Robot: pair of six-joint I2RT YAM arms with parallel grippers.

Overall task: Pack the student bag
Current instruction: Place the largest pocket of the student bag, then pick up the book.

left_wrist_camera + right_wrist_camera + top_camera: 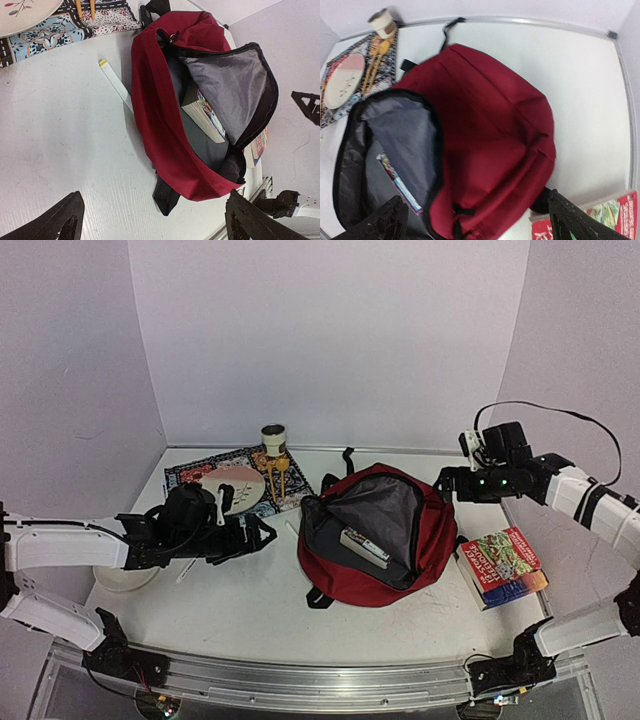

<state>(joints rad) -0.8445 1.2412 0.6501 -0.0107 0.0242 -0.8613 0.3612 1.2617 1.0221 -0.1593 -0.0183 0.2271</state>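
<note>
Soft dark-red fabric backpack (pixel 375 535) unzipped, thin book (pixel 364 546) packed inside. Nothing held by left gripper (pixel 262 530), right gripper (pixel 446 483); fingers spread wide. Next, red paperback (pixel 503 565) right of backpack probably to be grabbed.

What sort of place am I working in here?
Probably a staged robot test cell, not a real classroom: a white table boxed in by plain pale walls, a metal rail along its near edge, and props laid out: a red backpack, books, a plate.

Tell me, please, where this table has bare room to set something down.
Bare: the white table between the dark-red fabric backpack and the near edge, and the far corner behind it. Crowded: the patterned placemat far left, the stacked red books right.
</note>
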